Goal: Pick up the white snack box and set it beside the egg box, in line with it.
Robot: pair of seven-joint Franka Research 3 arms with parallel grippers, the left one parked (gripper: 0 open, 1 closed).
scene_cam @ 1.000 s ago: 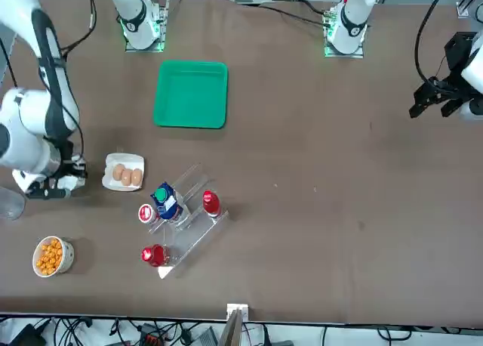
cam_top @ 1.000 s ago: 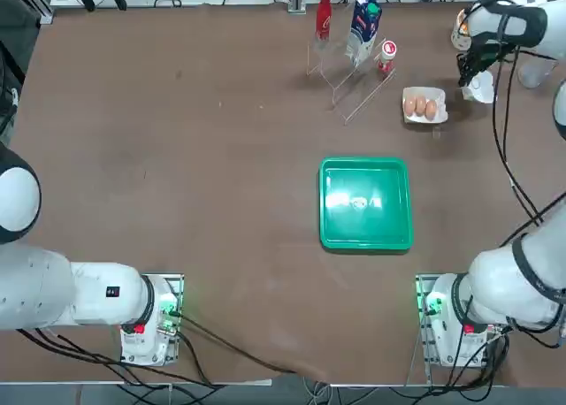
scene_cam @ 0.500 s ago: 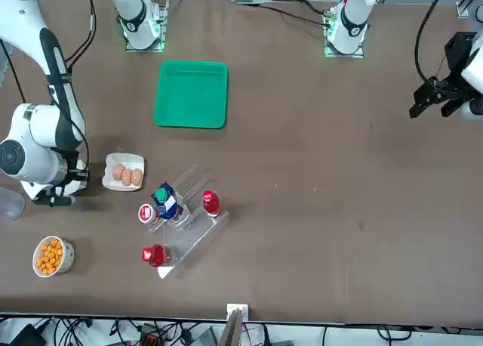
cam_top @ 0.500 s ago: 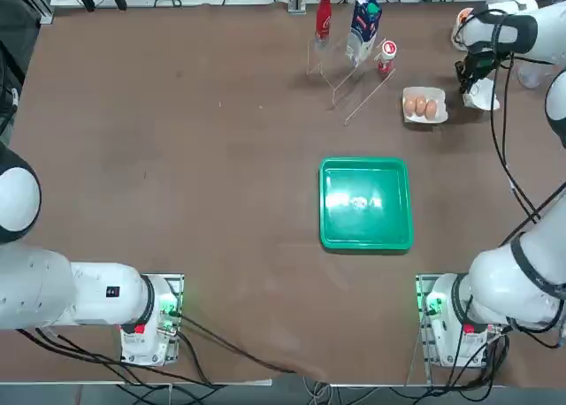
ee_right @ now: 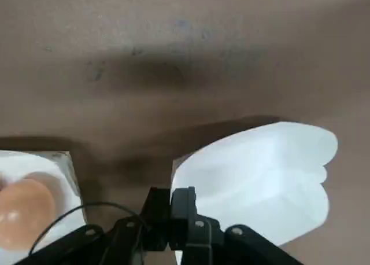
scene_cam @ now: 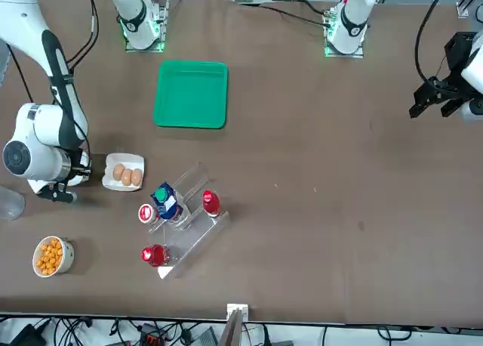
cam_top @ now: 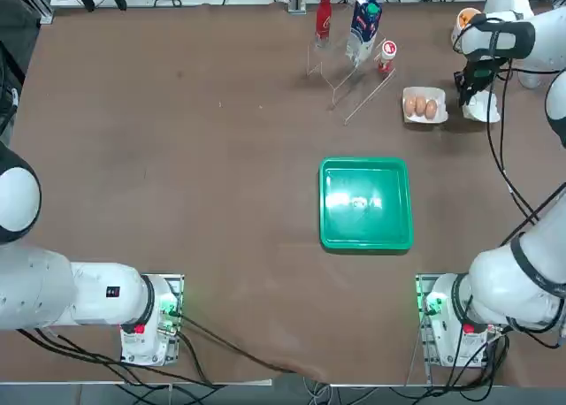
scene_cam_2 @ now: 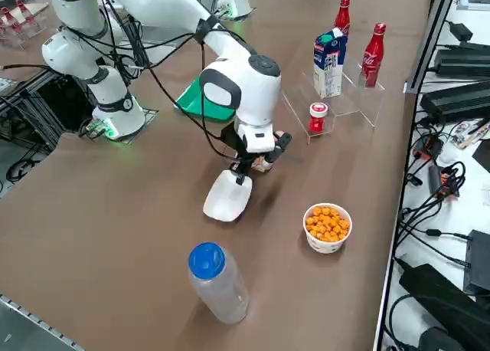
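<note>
White snack box (cam_top: 485, 110) is at the far right of the bench (cam_top: 221, 157), just beside the egg box (cam_top: 424, 105), on that box's side away from the green tray (cam_top: 366, 202). The right pincer (scene_cam_2: 243, 173) is between the two boxes, and in the wrist view it looks clenched on the rim of the snack box nearest the eggs. Whether the box's base is already down on the bench you cannot tell; from the right side it seems to hang at a slant from that pinched edge.

You are, by the look of it, at the placing step. Turn the wrist so the snack box's edges run true with the egg box's, since it appears a little skewed now. Keep a narrow gap so the fingers do not nudge the eggs. Bring it down gently until the whole base lies flat, because a box held by one rim will tip if let go early. Only then release, and lift straight up, clear of both boxes.
</note>
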